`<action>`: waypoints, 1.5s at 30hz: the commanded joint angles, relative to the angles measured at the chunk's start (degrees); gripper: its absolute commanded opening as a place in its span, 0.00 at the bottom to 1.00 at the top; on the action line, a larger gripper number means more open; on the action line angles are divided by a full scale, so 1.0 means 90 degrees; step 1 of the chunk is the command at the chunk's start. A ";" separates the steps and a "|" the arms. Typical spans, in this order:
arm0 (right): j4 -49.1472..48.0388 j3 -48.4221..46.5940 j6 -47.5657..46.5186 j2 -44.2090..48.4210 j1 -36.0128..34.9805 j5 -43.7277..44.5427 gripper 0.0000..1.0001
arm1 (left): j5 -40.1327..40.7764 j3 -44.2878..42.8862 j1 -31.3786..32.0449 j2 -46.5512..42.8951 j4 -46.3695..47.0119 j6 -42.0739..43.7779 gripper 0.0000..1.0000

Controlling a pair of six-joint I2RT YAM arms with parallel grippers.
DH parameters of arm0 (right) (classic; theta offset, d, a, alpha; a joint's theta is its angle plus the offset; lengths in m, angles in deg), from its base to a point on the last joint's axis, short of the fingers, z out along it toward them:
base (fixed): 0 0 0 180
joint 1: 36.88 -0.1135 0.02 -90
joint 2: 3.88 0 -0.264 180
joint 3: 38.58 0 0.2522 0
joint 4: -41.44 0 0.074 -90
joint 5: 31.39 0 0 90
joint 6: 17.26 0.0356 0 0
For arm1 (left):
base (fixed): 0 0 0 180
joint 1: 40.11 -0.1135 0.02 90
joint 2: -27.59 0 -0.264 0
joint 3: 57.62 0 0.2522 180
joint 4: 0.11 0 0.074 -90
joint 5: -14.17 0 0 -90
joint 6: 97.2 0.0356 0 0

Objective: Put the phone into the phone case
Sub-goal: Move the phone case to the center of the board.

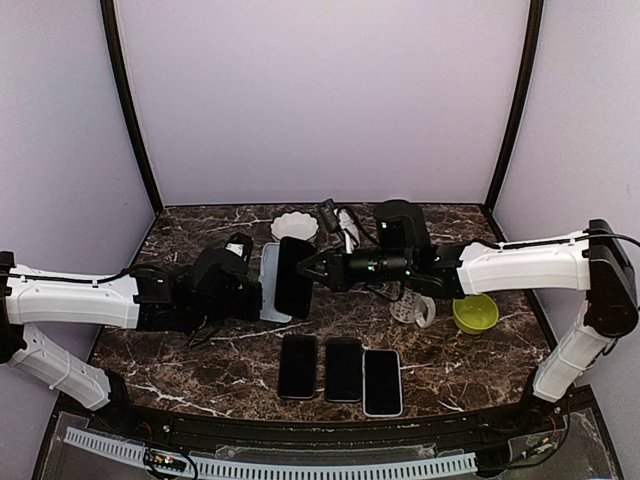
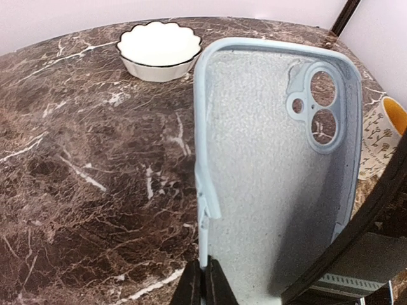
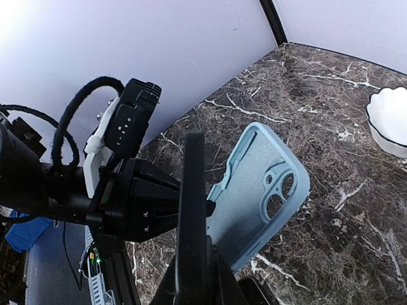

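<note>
– Phone [image 1: 293, 278]: from above we see it held off the marble table [image 1: 190, 368], upright on its edge and pinched in the right gripper [image 1: 318, 270]. It is just beside the light-blue phone case [image 1: 268, 282], which the left gripper [image 1: 252, 300] clamps from the other side.
– Agreed. Three spare phones [image 1: 344, 369] lie flat below; we judge a dropped phone would land on or near them.
– In the left wrist view we look into the case's open cavity, with the camera cutout at the top right. The left gripper is closed on the left side rim only. The phone's dark edge crosses the lower right corner at a tilt.
– So a hard push could pivot the case in that narrow hold, or fold in its wall, which looks pliable.
– In the right wrist view the phone is edge-on, gripped at its lower end, and the case leans away behind it. We cannot tell whether they touch.
– If the angles disagree, we think one corner seats and the rest rides out over the rim.
</note>
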 commanded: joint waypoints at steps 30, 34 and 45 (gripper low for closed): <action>0.1166 -0.0888 -0.0580 -0.0194 0.1364 0.0148 0.00 | -0.1931 -0.2238 -0.1136 0.3542 -0.0213 -0.0510 0.40; 0.1112 -0.1167 -0.0643 -0.0556 0.1445 -0.0154 0.00 | -0.1842 -0.2074 -0.1234 0.2924 -0.0282 -0.0316 0.50; 0.0205 -0.2052 -0.0072 -0.2249 0.1514 -0.1589 0.00 | -0.2105 -0.0776 -0.1869 0.2090 -0.0200 -0.0141 0.46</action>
